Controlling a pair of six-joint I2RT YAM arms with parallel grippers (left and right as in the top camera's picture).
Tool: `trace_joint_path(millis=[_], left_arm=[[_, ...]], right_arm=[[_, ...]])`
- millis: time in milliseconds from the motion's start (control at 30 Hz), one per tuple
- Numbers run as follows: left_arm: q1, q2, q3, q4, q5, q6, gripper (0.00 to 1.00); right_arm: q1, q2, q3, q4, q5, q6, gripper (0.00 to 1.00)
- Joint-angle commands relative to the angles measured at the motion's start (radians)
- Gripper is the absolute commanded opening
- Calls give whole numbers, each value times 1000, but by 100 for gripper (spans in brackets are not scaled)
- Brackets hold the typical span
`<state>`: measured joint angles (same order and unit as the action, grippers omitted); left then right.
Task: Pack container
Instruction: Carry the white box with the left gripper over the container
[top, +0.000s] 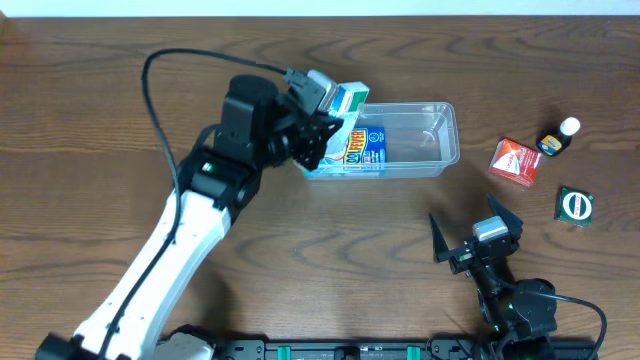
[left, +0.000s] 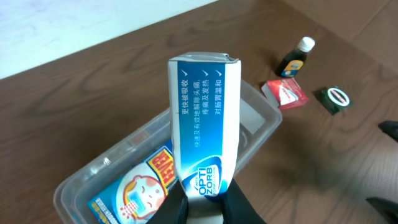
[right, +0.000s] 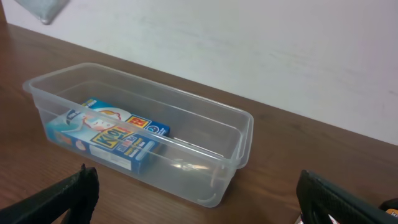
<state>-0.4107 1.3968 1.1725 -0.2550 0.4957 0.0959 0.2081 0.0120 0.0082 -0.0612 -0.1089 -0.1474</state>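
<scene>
The clear container (top: 425, 135) lies at the table's back middle, with a blue flat box (top: 366, 148) showing a cartoon face lying in its left half. My left gripper (top: 327, 118) is shut on a blue and white box (top: 348, 97), held on end over the container's left end. In the left wrist view that box (left: 202, 112) stands up between the black fingers (left: 239, 208), above the container (left: 264, 121) and the face box (left: 134, 186). My right gripper (top: 472, 230) stands open near the front right. From its wrist camera the container (right: 239, 134) is ahead, and nothing lies between the fingers (right: 68, 196).
A red box (top: 515, 160), a small dark bottle with a white cap (top: 557, 138) and a green packet (top: 574, 206) lie on the table right of the container. The left arm's cable loops over the back left of the table.
</scene>
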Motion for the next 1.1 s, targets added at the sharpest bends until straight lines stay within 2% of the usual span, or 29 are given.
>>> trace_joint_path(millis=[0,167,300,533,700,800,1067], left_arm=[[-1,47,93,3,9,28,8],[-2,139,174,-1,9,28,8],[-14,215,220,-63,-29,67,8],[-98,311,233,-155,-442,245,8],[-190,351,232,-140,-616,356,8],[-217,375,232,-142,-644,471,8],[-201,394,232,-141,-628,534,8]], right_arm=[[2,-5,-3,-2,-8,-15,99],[2,-5,-3,-2,-8,-15,99],[2,-5,-3,-2,-8,-15,99],[2,-5,-3,-2,-8,-15,99],[2,-5,-3,-2,-8,-15,99],[2,-5,-3,-2,-8,-15,99],[2,-5,-3,-2,-8,-15,99]])
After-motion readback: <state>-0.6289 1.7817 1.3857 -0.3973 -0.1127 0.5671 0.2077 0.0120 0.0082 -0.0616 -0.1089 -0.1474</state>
